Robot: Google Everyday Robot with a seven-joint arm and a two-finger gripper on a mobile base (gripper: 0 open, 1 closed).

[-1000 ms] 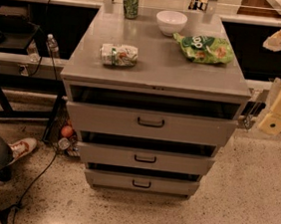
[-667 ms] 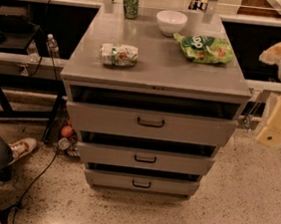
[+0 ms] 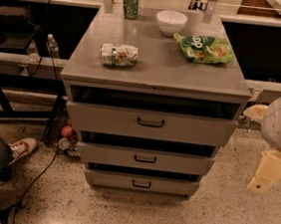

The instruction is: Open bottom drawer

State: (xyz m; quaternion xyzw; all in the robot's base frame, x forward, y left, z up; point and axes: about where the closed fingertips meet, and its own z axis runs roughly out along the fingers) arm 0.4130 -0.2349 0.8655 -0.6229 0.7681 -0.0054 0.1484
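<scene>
The end effector (image 3: 267, 173) hangs by the cabinet's right side; its grip is open. The bottom drawer (image 3: 118, 181) lies left and slightly lower. Best to meet its black handle (image 3: 141, 184) squarely, then pull straight out.

The bottom drawer (image 3: 172, 186), the lowest, shallowest grey front with a small black centre handle, sits level, with the claw (image 3: 261, 181) well apart at its right.

We count three drawers (image 3: 150, 123) (image 3: 145, 159) (image 3: 142, 184), two cans (image 3: 130, 2) (image 3: 119, 54), one bowl (image 3: 171, 22), one bag (image 3: 203, 48), two bottles (image 3: 51, 47), and one gripper (image 3: 265, 176) low at right.
</scene>
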